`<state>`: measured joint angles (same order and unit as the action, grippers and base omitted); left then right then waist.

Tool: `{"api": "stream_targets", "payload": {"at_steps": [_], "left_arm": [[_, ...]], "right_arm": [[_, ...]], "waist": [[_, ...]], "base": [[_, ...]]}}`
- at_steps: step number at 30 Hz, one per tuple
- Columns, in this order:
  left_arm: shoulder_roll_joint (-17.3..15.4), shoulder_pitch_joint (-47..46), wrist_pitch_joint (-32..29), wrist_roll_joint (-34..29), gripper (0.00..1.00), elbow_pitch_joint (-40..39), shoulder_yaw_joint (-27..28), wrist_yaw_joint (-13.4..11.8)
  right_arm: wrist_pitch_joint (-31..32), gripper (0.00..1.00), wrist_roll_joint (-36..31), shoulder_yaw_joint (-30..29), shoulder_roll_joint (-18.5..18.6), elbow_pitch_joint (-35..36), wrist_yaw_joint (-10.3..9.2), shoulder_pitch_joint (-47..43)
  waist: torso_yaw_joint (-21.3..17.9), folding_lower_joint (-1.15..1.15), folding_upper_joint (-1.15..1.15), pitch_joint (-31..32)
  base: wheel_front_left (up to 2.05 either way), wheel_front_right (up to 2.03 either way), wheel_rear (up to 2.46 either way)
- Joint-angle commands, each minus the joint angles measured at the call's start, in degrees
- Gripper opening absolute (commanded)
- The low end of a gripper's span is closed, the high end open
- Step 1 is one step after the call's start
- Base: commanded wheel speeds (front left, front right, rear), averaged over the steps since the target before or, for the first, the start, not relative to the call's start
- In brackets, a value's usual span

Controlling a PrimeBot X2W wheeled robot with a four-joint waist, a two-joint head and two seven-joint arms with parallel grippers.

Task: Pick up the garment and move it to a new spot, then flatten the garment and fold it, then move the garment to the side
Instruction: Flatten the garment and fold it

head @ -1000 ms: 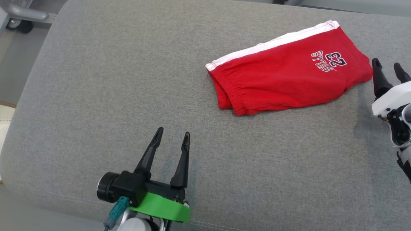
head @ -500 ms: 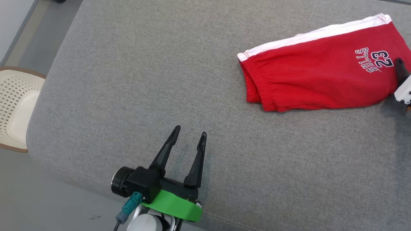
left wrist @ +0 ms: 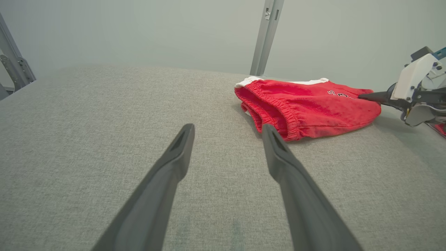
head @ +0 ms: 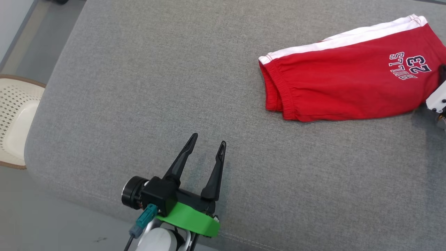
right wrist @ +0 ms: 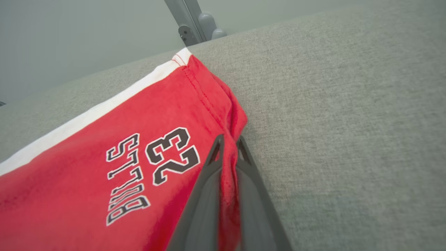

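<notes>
Right gripper (right wrist: 230, 146) has hold of the red shorts (head: 341, 87). Its fingers are pinched narrow, with a fold of red cloth at the hem corner caught between them, just beside the "BULLS 23" print. The shorts lie folded on the grey fabric-covered table (head: 174, 69), towards its far right, white stripe along the far edge and waistband pointing left. Left gripper (head: 208, 139) hangs near the table's front edge, fingers spread wide over bare fabric, well apart from the shorts. Off the table's left side, a cream perforated basket (head: 14, 104) sits on the floor, only partly in view, its pale bottom showing.
</notes>
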<state>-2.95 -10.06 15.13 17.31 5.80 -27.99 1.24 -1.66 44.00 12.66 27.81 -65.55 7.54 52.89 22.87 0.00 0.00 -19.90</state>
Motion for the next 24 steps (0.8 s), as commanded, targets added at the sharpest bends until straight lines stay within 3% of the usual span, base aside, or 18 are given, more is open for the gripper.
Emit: {"api": "stream_targets", "payload": {"at_steps": [1,13,24], "left_arm": [[0.0,-0.2,0.0,-0.6,1.0,0.2,0.2,0.1],[0.0,1.6,0.0,-1.9,1.0,0.5,2.0,-0.3],[0.0,3.0,0.0,-2.5,1.0,-0.2,4.1,-0.7]], "right_arm": [[-1.3,0.0,0.6,0.4,-0.1,0.5,-0.11,-1.3],[-5.1,0.0,5.4,2.5,-0.7,5.6,-0.11,-8.6],[-4.2,0.0,8.1,4.4,-0.1,8.0,-0.11,-14.0]], "waist": [[-0.9,0.0,0.0,0.7],[-7.5,0.0,0.0,4.8],[-12.7,0.0,0.0,7.5]], "base": [[0.0,0.0,0.0],[0.0,0.0,0.0],[0.0,0.0,0.0]]}}
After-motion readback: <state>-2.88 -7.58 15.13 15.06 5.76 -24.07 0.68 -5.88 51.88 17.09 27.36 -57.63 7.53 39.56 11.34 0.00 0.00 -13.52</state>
